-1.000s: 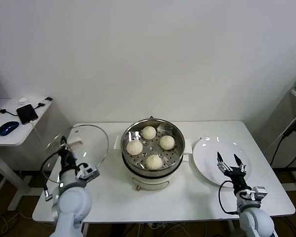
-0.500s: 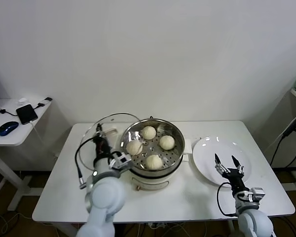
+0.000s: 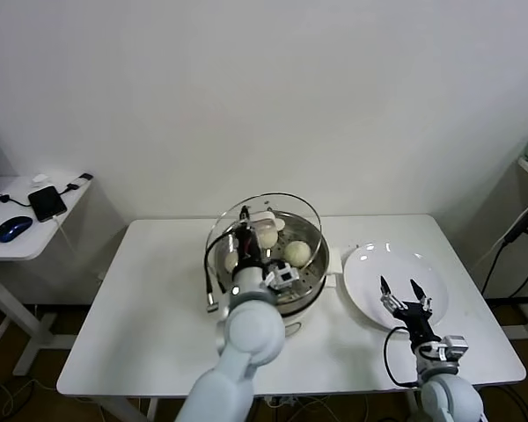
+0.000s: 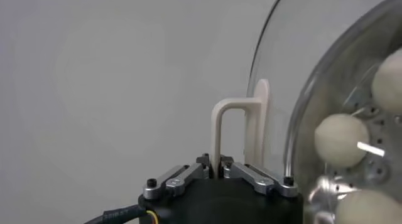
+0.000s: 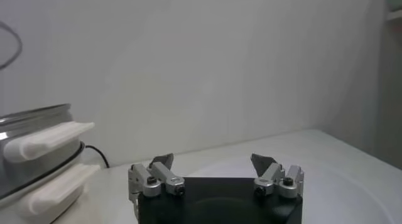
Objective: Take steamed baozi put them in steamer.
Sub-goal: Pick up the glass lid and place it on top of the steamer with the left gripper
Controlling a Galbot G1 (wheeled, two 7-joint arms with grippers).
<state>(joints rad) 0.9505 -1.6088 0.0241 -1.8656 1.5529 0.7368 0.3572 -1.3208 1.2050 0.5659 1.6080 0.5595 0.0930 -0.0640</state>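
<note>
The steel steamer [image 3: 313, 274] stands mid-table with several steamed baozi on its tray; two show clearly [image 3: 267, 236] [image 3: 298, 252]. My left gripper [image 3: 245, 231] is shut on the cream handle [image 3: 262, 217] of the glass lid [image 3: 290, 207], which hangs tilted just above the steamer. In the left wrist view the left gripper [image 4: 217, 166] pinches the handle [image 4: 230, 115], and baozi [image 4: 340, 140] show through the glass lid [image 4: 326, 62]. My right gripper [image 3: 403, 293] is open over the white plate [image 3: 376, 264], holding nothing; the right wrist view shows the right gripper [image 5: 213, 162] spread wide.
A side desk at far left carries a phone [image 3: 47, 202] and a blue mouse [image 3: 13, 229]. The steamer's white side handles [image 5: 48, 139] lie left of the right gripper. Bare tabletop [image 3: 150, 308] spreads left of the steamer.
My left arm has swung the glass lid from the table's left side across to above the steamer. The right gripper has stayed over the plate, open.
</note>
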